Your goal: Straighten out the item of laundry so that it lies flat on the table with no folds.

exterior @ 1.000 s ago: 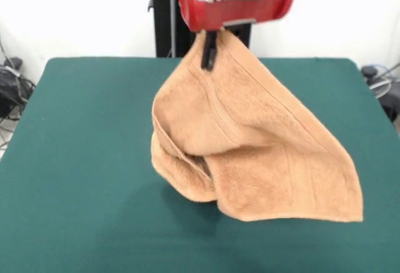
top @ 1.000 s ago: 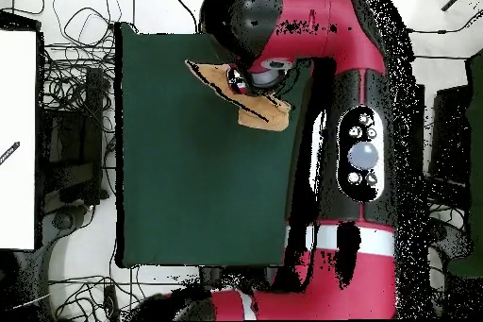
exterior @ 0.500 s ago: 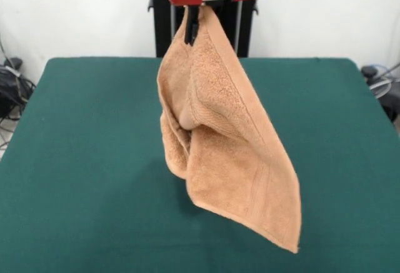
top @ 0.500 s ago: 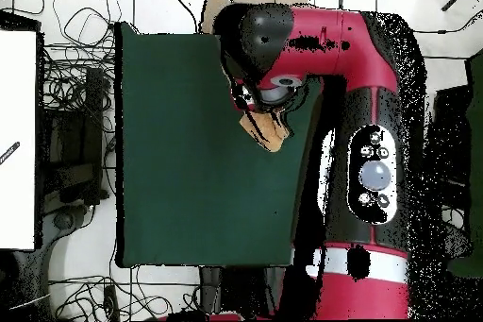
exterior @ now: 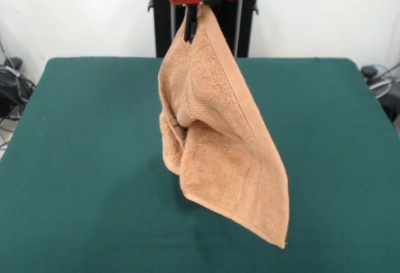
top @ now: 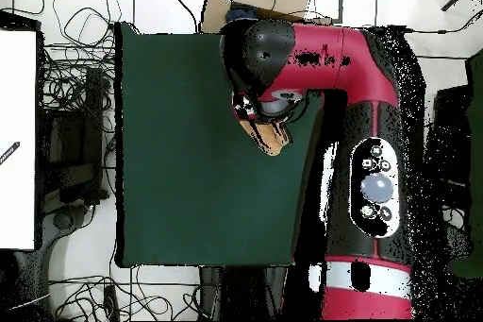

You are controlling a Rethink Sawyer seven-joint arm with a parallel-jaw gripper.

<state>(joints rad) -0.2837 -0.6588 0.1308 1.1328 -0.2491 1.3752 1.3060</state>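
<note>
Claw [exterior: 192,28] pinching one corner of the towel [exterior: 219,142], hung folded above the counter [exterior: 75,160]. Not yet flat. Spreading and laying down left.

Towel [exterior: 215,142]: rough looped terry cloth, matt. Table [exterior: 87,160]: smooth matt cloth top. Arm [top: 358,101]: glossy plastic shell.

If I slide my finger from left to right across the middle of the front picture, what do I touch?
Tangle of black cables beside the table → bare green table → hanging peach-orange towel, held up by the tool → more green table → cables at the right edge.
</note>
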